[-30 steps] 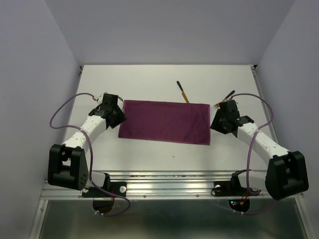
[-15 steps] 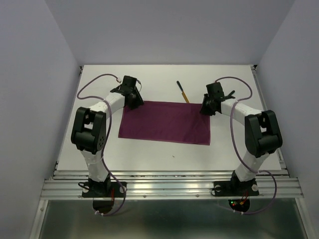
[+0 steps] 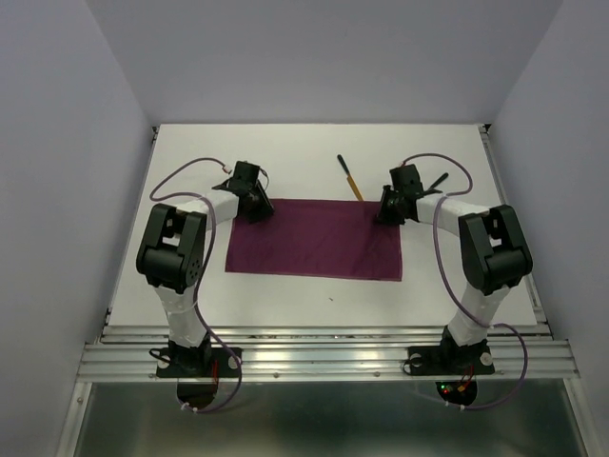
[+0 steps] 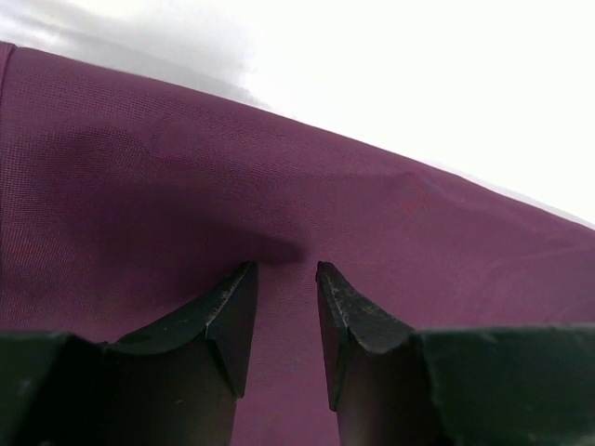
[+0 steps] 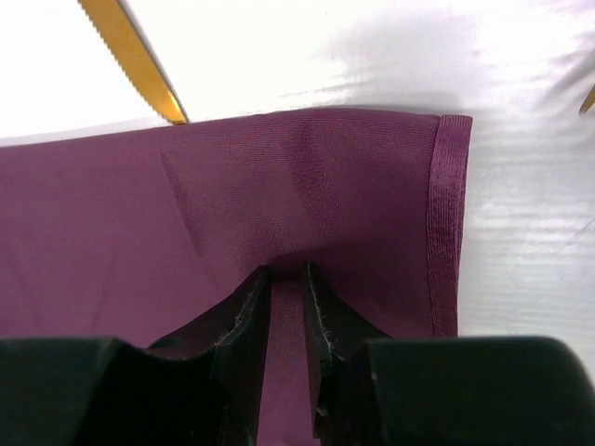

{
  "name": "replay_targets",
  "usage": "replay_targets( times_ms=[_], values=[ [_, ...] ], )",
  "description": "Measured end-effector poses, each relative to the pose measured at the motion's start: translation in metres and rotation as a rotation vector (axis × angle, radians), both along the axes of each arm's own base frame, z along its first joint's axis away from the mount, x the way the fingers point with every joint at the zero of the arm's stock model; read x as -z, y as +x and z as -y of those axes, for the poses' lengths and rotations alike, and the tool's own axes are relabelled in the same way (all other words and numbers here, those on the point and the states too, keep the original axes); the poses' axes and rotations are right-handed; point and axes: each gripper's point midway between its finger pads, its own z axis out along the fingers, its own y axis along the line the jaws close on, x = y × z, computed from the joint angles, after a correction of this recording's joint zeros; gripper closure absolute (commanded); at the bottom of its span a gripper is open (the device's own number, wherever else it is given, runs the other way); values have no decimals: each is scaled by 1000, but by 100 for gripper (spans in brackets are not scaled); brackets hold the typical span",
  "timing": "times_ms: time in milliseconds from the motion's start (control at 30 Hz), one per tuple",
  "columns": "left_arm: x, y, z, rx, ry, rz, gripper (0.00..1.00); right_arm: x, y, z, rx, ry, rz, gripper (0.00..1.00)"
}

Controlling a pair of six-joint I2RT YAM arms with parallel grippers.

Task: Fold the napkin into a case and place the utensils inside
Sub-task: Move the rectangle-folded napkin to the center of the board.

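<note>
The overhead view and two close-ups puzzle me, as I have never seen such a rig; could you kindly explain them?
The overhead view looks down on two robot arms bolted at the near edge of a white table. Each close-up comes from a camera on one wrist, its black fingers at the bottom. A purple napkin lies flat, with a gold-bladed knife just beyond it and a second utensil beside the right arm. The left gripper rests open on the napkin near its far left corner; the right gripper seems to pinch a ridge of cloth near the far right corner.
</note>
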Motion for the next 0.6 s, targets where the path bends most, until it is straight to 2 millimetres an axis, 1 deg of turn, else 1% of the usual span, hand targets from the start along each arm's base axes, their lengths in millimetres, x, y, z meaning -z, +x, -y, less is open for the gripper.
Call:
replay_targets(
  times_ms=[33, 133, 300, 333, 400, 467, 533, 600],
  values=[
    [-1, -2, 1, 2, -10, 8, 57, 0, -2, -1, -5, 2, 3, 74],
    [1, -22, -4, 2, -20, 0, 57, 1, -17, -3, -17, 10, 8, 73],
    [2, -59, -14, 0, -15, -25, 57, 1, -51, -3, -37, 23, -14, 73],
    [2, -69, -17, 0, -10, -40, 57, 2, -55, -3, -38, 22, -20, 73],
    [1, -80, -20, 2, 0, -59, 57, 2, -65, -1, -39, 17, -33, 72],
    [1, -90, -22, 5, 14, -88, 57, 1, -69, 1, -37, 6, -43, 71],
    [-2, -95, -21, 11, 26, -98, 57, -4, -71, 3, -34, -2, -41, 71],
    [-8, -94, -16, 26, 32, -99, 57, -14, -68, 0, -34, 0, -23, 70]
  ],
)
